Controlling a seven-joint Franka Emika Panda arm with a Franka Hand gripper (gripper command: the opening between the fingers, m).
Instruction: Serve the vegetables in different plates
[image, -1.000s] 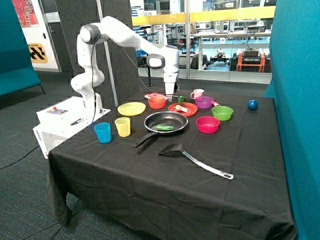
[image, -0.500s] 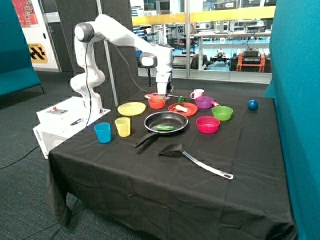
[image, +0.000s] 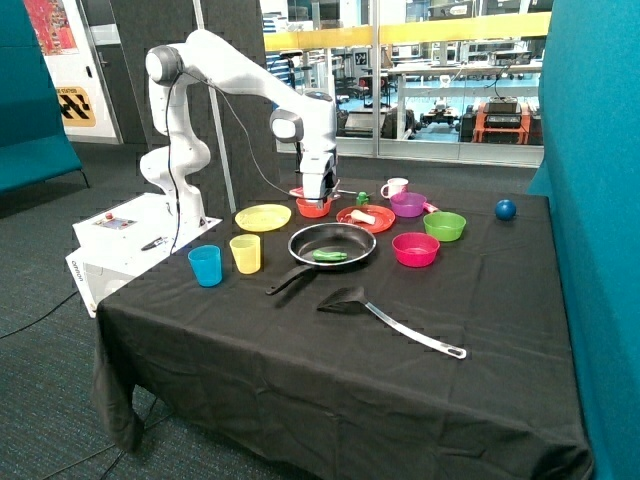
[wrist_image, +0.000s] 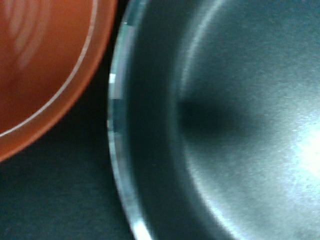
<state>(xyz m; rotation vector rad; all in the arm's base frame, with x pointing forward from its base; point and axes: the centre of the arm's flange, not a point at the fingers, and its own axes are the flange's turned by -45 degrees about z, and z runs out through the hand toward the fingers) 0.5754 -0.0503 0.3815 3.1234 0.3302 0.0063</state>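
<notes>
Jaws unseen; green pod (image: 329, 256) elongated, glossy.

White Franka arm (image: 225, 70): base column upright at the table's far corner, shoulder joint raised high, upper link sloping down and forward over the table, elbow joint bent, forearm and wrist turned straight down. Two-finger gripper (image: 316, 199): hangs vertically at the end of the wrist, pointing down at the tabletop, low above it. Finger spacing cannot be made out in either view.
</notes>
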